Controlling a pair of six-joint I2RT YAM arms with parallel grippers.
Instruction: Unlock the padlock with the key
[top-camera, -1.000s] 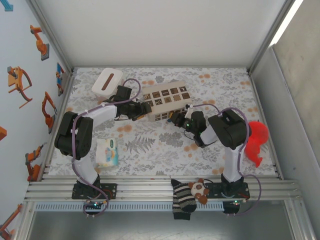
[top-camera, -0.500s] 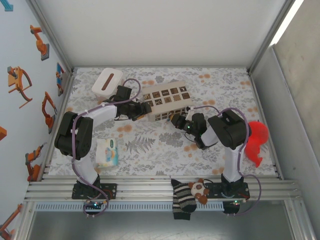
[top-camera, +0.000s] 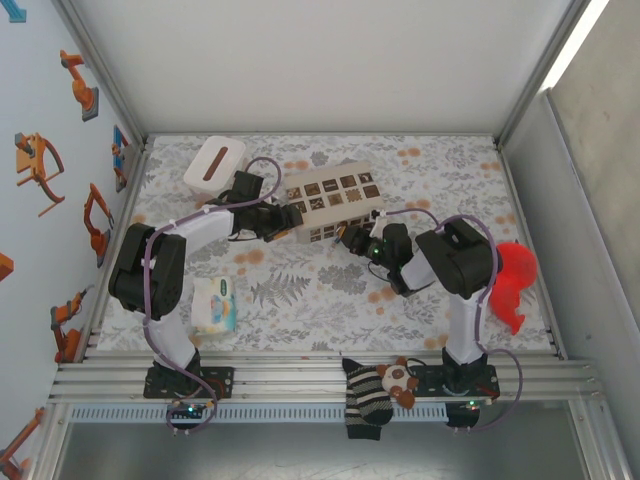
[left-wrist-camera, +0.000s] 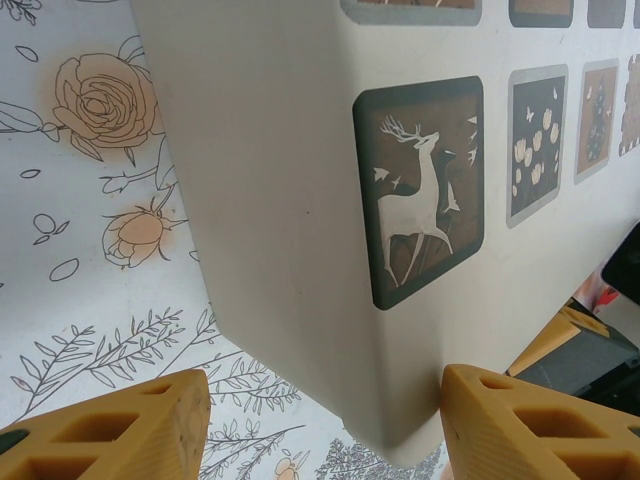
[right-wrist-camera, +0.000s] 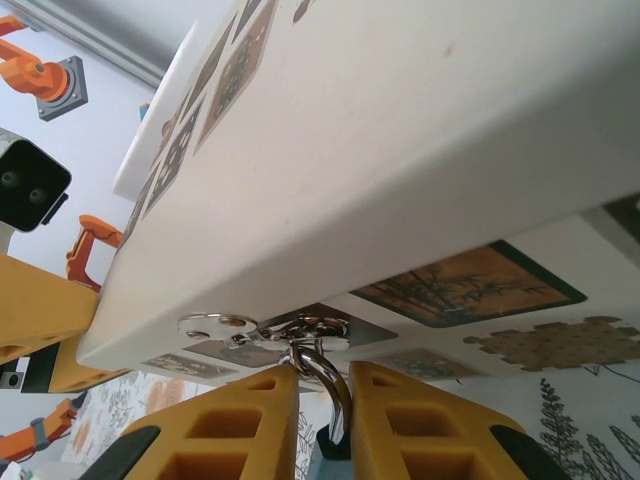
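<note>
At the bottom edge of the left wrist view, the left gripper (left-wrist-camera: 322, 400) has its yellow jaws wide apart, straddling the near corner of the beige box (left-wrist-camera: 270, 200) with the deer panel. A strip of floral tablecloth (left-wrist-camera: 90, 250) shows between the left-hand finger and the box wall, so to me it's bracing the box, not clamping it.

In the lower middle of the right wrist view, the right gripper (right-wrist-camera: 325, 400) is nearly closed, pinched on what looks like the silver loop of the padlock (right-wrist-camera: 336, 385). Can't make out the key anywhere, honestly.

My read on the step: it's steadying the lock so the keyhole can be reached. To do that well I'd go light and square on the loop, avoid twisting it against the metal clasp (right-wrist-camera: 265, 328), and let the other arm stop the box sliding. The keyhole end should face out, not sit buried in the jaws.

Position-wise, the padlock hangs from that clasp on the box's front lip, right between the right gripper's fingertips and touching both as far as I can tell. A bluish bit shows deeper down between the fingers. It's well apart from the left gripper, which sits at the box's other corner.
</note>
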